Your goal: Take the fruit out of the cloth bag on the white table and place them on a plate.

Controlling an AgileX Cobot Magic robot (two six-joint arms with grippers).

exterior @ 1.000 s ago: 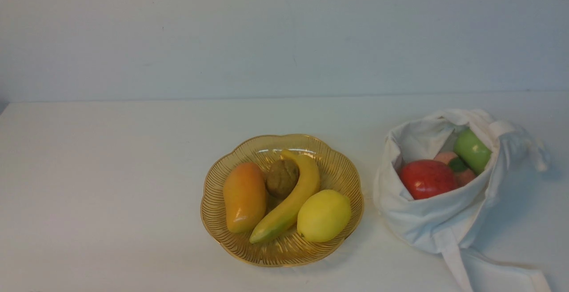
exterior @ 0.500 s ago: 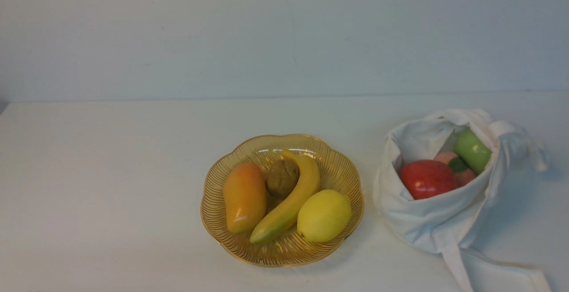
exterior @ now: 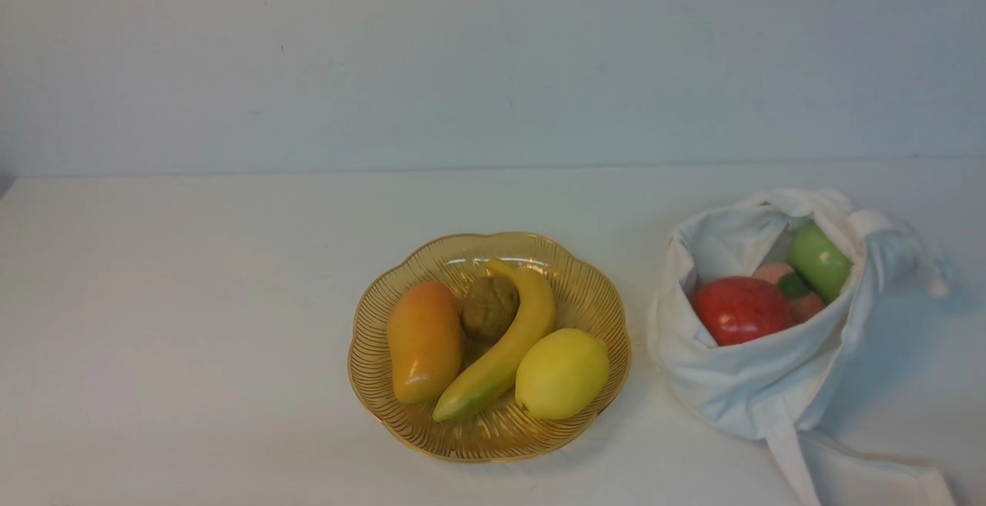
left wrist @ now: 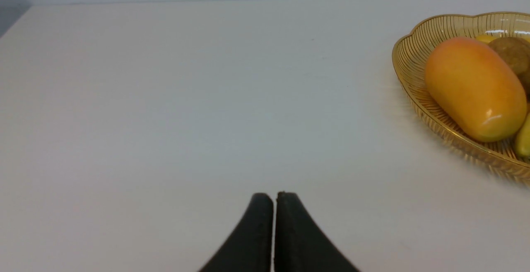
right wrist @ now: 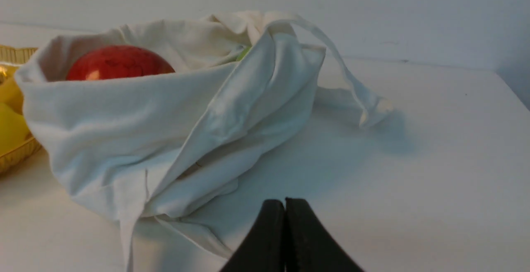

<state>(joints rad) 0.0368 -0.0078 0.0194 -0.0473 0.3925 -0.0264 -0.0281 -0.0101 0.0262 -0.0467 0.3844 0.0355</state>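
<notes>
The white cloth bag [exterior: 770,383] lies open at the right of the white table [exterior: 192,298]. Inside it show a red apple [exterior: 741,309], a green fruit [exterior: 818,261] and a pink peach [exterior: 801,304]. The amber plate [exterior: 593,298] in the middle holds a banana [exterior: 501,356], an orange mango [exterior: 422,340], a lemon [exterior: 561,373] and a brown nut [exterior: 489,308]. Neither gripper shows in the front view. My left gripper [left wrist: 273,197] is shut and empty over bare table beside the plate [left wrist: 414,77]. My right gripper [right wrist: 285,204] is shut and empty, close to the bag [right wrist: 165,119], with the apple [right wrist: 118,63] showing over the bag's rim.
A pale wall runs along the table's far edge. The bag's straps trail toward the front right [exterior: 801,467] and loop out behind it [right wrist: 352,85]. Bare tabletop lies left of the plate.
</notes>
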